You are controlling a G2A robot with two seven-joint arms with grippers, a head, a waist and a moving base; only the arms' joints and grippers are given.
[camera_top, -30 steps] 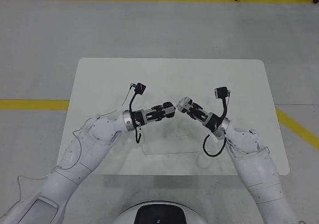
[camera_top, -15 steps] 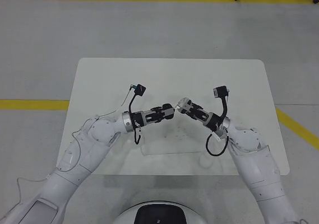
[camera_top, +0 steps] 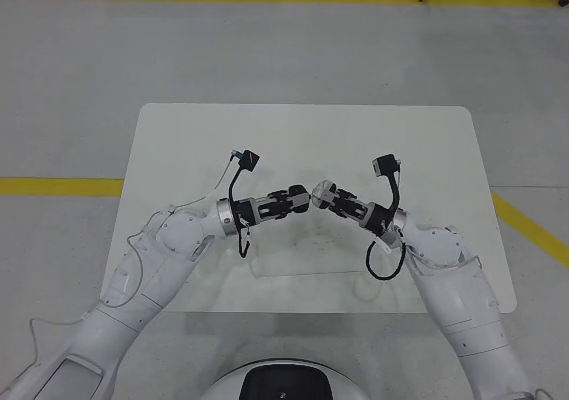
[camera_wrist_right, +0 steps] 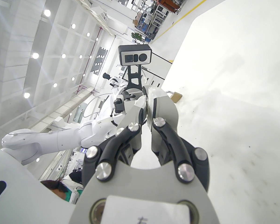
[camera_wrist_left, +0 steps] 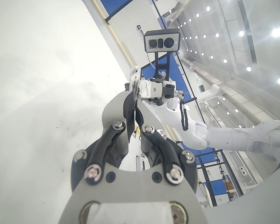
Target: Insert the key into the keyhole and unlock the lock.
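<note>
Lock (camera_wrist_right: 176, 96) half hidden, seemingly behind right tool (camera_wrist_right: 148, 97).

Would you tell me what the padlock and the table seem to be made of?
Padlock: probably brass, given its tan-gold body, with a pale shiny shackle, likely steel. Table: smooth matt white top, perhaps laminate or plastic; scuffed with dark specks.

A small padlock (camera_wrist_right: 176, 97) had a square, brass-coloured body and a silver shackle (camera_wrist_right: 169, 92) looping from one end. It sat tilted, just past the fingertip of the right tool (camera_wrist_right: 147, 99) and partly hidden behind it, against the white table (camera_wrist_right: 224, 71). This was where the right tool met the left tool (camera_top: 308, 195), over the table's middle. Whether it lay on the table or was held was unclear.
</note>
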